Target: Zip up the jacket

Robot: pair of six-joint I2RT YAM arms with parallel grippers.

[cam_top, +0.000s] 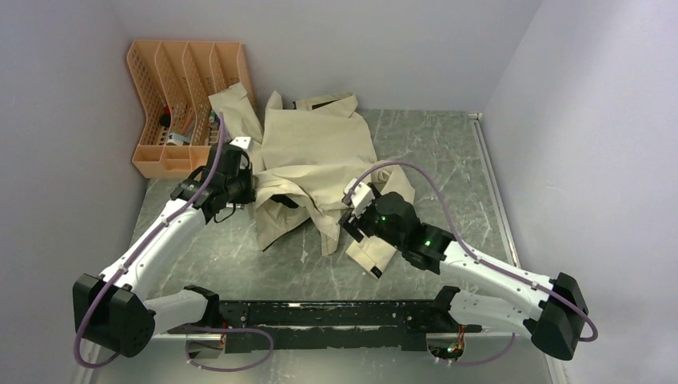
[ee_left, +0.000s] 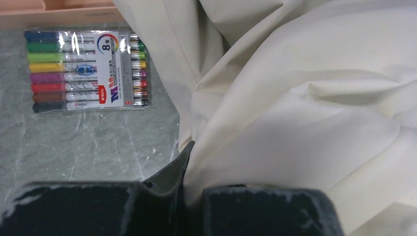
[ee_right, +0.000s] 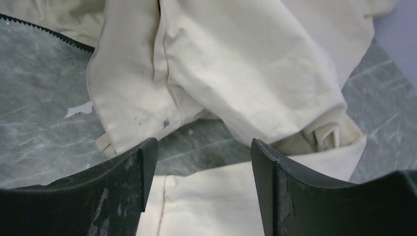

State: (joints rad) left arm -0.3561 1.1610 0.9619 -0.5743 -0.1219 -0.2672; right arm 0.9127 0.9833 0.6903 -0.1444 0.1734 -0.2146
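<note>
Just beyond right pincer (ee_right: pixel 202 150), the jacket (ee_right: pixel 236 64).

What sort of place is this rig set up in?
Probably a lab test cell, not a home: plain white walls box in a green marbled tabletop, with an orange file rack and a marker pack beside the jacket.

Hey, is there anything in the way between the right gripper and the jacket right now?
Nothing visible. The right gripper hangs open just above the jacket, with only cloth and a strip of table showing below it. The left gripper is shut on a fold of it.
</note>
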